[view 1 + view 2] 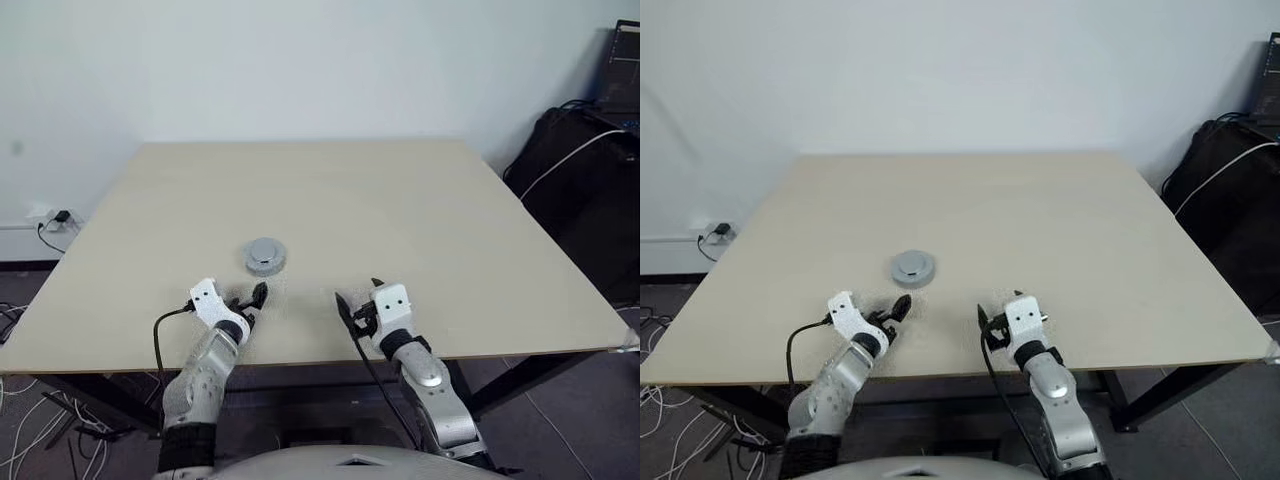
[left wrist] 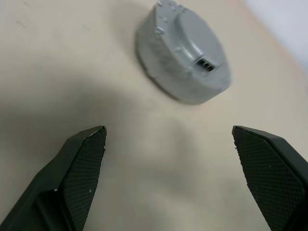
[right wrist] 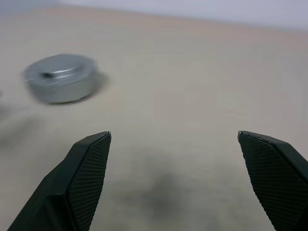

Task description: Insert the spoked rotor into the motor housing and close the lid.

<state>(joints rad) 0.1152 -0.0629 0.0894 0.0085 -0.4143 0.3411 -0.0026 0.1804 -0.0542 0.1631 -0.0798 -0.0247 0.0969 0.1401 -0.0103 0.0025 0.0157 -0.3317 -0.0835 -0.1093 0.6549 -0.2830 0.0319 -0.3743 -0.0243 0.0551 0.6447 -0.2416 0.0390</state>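
Table (image 1: 420,220) pale beige, faint wood tone, plain; the round closed motor housing (image 1: 265,256) on it silver-grey all over, lid (image 2: 199,45) a flatter lighter grey with a small dark slot mark near its edge. Left gripper (image 1: 243,300) and right gripper (image 1: 357,298) both white-bodied with black fingers (image 2: 79,175), pads showing a fine diamond-knurl texture; wall off-white, black bag (image 1: 580,200) with a white cable at far right
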